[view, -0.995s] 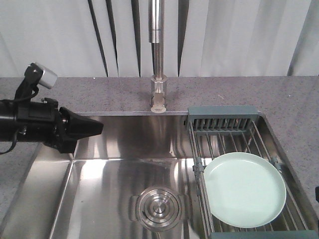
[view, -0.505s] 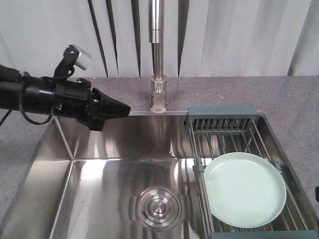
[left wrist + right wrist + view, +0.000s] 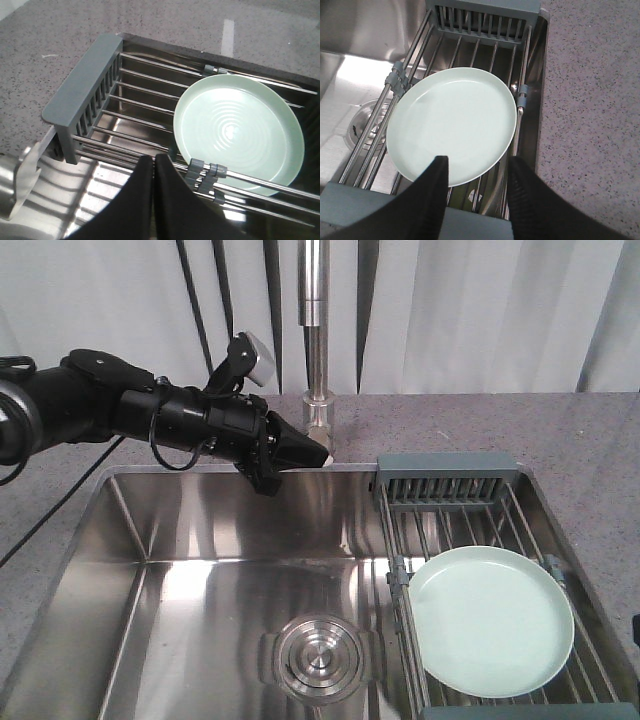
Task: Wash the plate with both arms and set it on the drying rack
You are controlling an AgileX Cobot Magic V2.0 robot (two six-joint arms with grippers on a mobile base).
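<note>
Steel sink point(image 3: 200, 570), plate point(image 3: 492, 620) on drying rack point(image 3: 450, 490), left claw point(image 3: 312, 452) pinched together, right claw point(image 3: 476, 172) spread, arm cropped.

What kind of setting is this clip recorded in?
Most likely a kitchen sink station, perhaps a mock-up: a steel sink with a drain set into a speckled grey counter, a tall tap behind it, and a plate lying on a drying rack across the basin.

A rectangular stainless-steel sink basin point(image 3: 200, 570) spreads below the left pincer, its round ribbed steel drain strainer point(image 3: 317, 656) lower and to the pincer's right. A tall steel tap column point(image 3: 316, 340) stands just beyond the pincer's tip. Speckled grey stone countertop point(image 3: 560, 430) surrounds the basin; pale vertical blinds point(image 3: 480, 310) hang behind.
</note>
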